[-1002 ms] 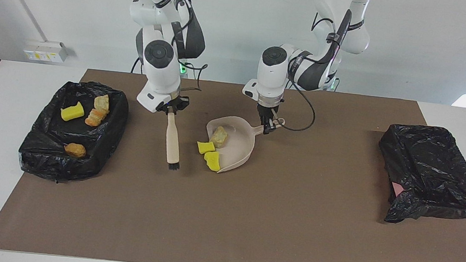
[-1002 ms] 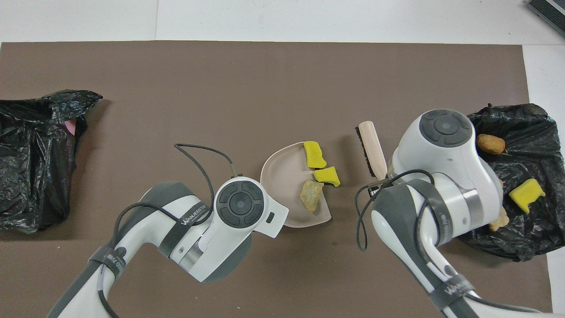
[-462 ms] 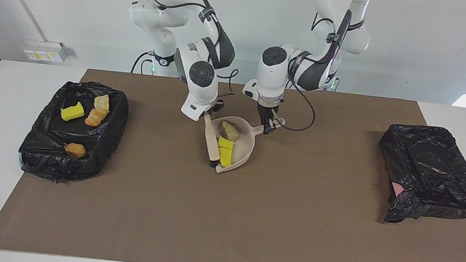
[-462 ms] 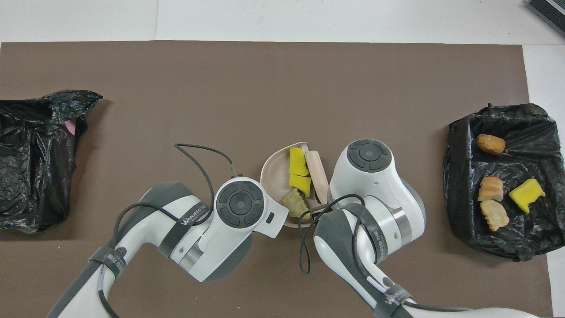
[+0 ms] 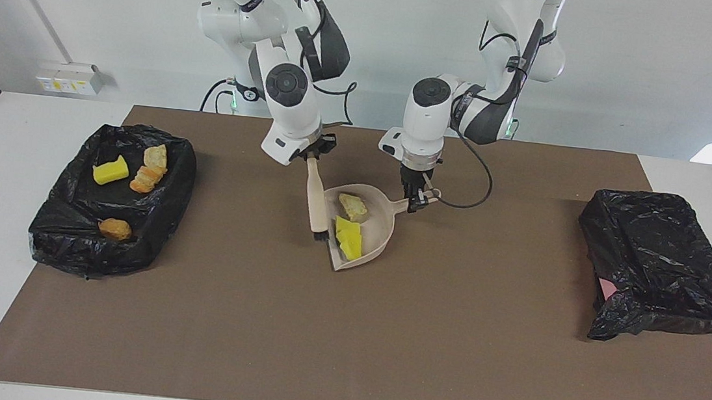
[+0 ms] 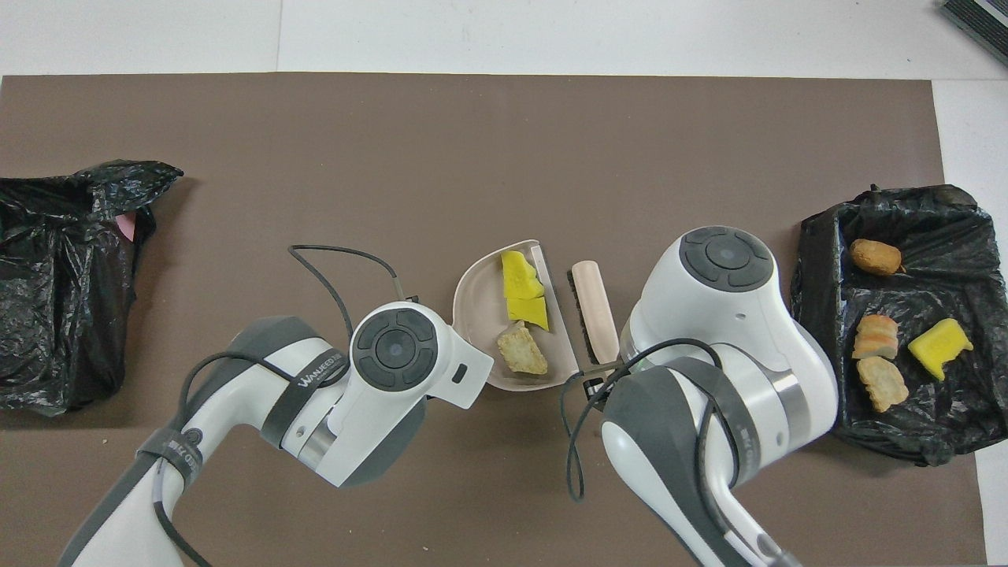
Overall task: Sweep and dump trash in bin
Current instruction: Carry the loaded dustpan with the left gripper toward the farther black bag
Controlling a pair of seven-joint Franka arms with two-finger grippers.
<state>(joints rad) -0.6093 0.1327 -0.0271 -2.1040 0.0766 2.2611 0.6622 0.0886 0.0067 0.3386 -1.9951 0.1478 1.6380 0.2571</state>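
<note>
Facing view: the right gripper (image 5: 314, 159) is shut on the top of the pale wooden hand brush (image 5: 317, 201), which hangs bristles-down with its long axis running away from the robots, just beside the open mouth of the beige plastic dustpan (image 5: 374, 231). The left gripper (image 5: 419, 197) has its jaws closed on the dustpan's short handle. Three pieces of trash sit inside the pan: a pale beige foam lump (image 5: 353, 206) nearer the robots and two bright yellow foam lumps (image 5: 348, 238) touching each other near the pan's lip. The pan's mouth faces the right arm's end of the tabletop, toward the open black-bag-lined bin (image 5: 58, 243), which already holds four lumps and stands well apart. A second black bag bundle (image 5: 663, 269) lies at the left arm's end.

Overhead view: the brush (image 6: 596, 309) lies parallel to the dustpan's (image 6: 479, 303) straight lip, between the pan and the lined bin (image 6: 819, 276). The yellow lumps (image 6: 523, 291) and beige lump (image 6: 521, 351) all rest within the pan wall. Both grippers are hidden under the wrists.

Sweeping looks finished; the dump remains. The load must travel toward the right arm's end, mouth leading, so the yellow lumps at the lip could slide out unless the pan tips back first, and the brush stands in that path.
</note>
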